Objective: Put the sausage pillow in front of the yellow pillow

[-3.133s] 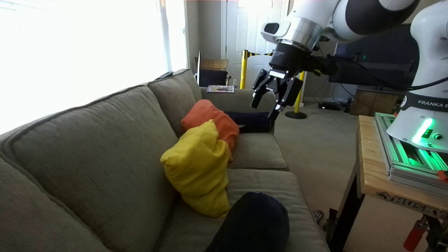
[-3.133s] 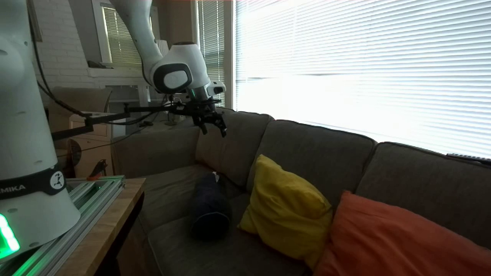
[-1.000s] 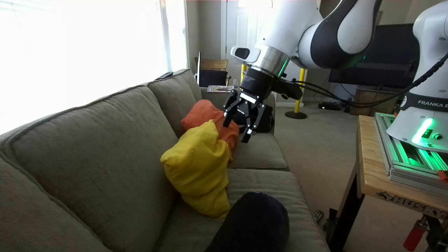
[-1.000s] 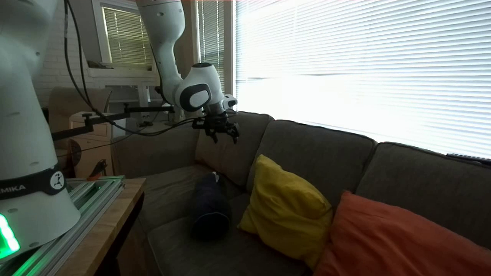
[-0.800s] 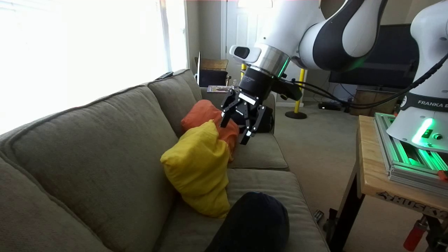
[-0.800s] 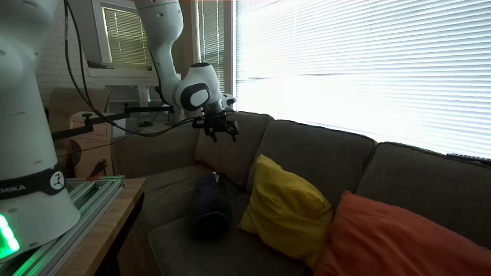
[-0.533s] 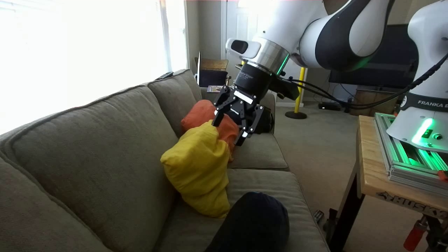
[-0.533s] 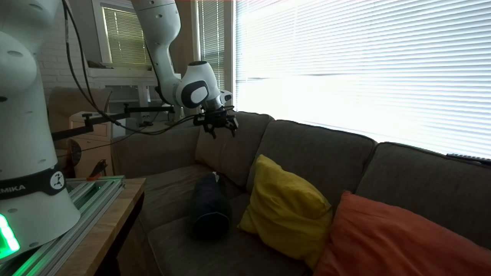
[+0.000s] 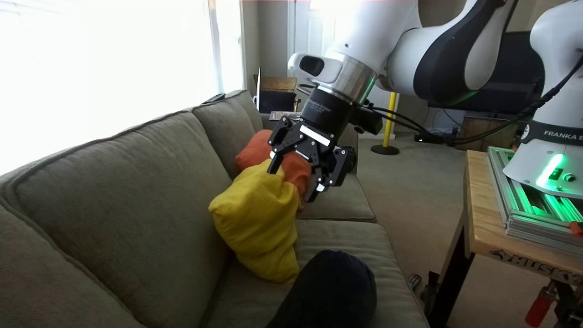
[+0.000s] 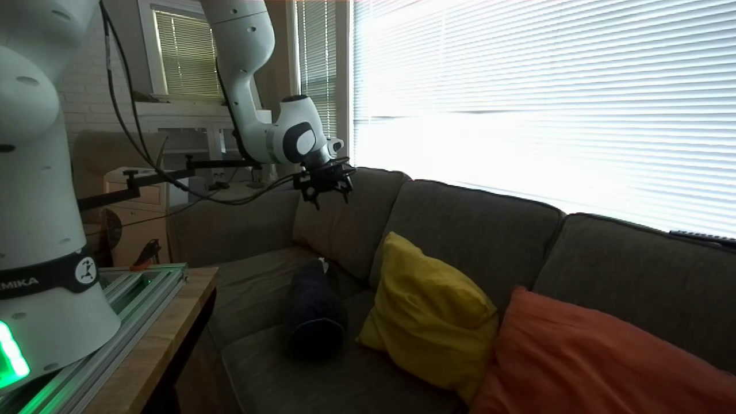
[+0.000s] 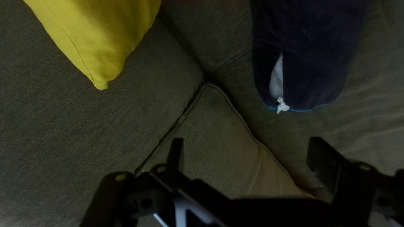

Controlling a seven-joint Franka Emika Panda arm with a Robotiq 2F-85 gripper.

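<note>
The fingers (image 11: 325, 162) stood wide and empty, the bolster (image 10: 315, 310) lay beside the yellow pillow (image 10: 431, 316), near but apart, and the apparent approach called for centring above the bolster and pinching up a fold, its girth probably exceeding their span.

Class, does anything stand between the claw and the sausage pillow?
Nothing visible does. In the wrist view, only sofa shows in the gap between claw and the sausage pillow; the yellow pillow sits off to the left.
</note>
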